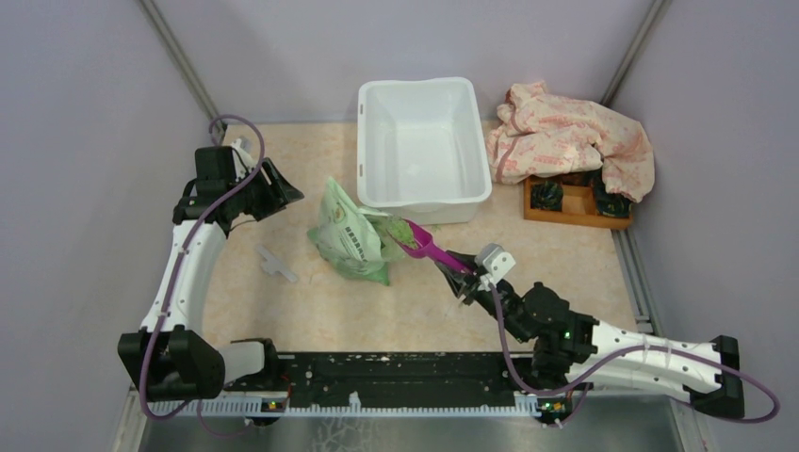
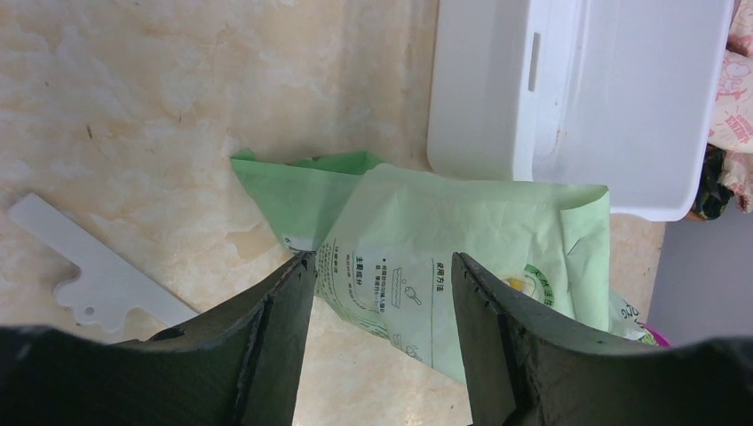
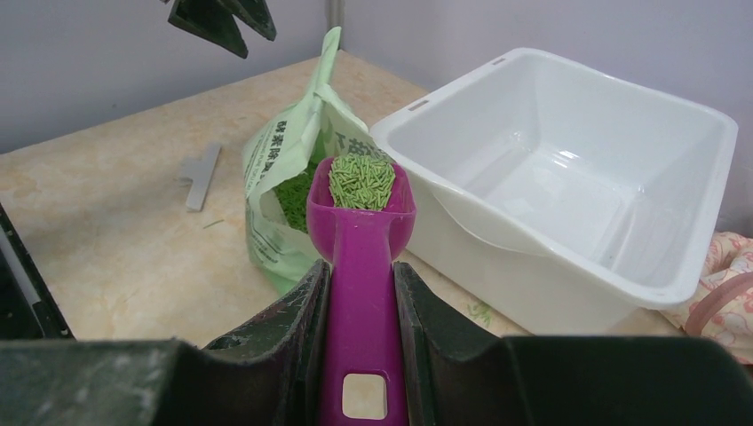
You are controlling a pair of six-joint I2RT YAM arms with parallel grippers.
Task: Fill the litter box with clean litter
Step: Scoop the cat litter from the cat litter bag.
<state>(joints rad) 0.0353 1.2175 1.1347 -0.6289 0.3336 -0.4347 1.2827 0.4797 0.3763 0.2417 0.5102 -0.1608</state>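
The right gripper (image 3: 361,266) sits closest to the lens, its fingers pinched on the handle of the magenta scoop (image 3: 360,222). The scoop carries a level heap of litter (image 3: 361,180): short green granules, dry and loose.

At the left, the left gripper (image 1: 283,193) hangs over the table (image 1: 311,311) with its jaws spread and nothing between them, near the bag (image 1: 353,235) but apart from it. A white strip (image 1: 275,264) lies flat to the bag's left. The bag stands slumped, its mouth turned toward the scoop, with more litter showing inside.

The scoop's bowl is at the bag's mouth, short of the box (image 1: 419,141), whose bare white floor appears to hold no litter. Right of the box lie a cloth (image 1: 570,132) and a wooden tray (image 1: 565,212).

The step in hand looks like carrying a loaded scoop from bag to box. The next move likely calls for raising the bowl level over the near rim, then tipping it.
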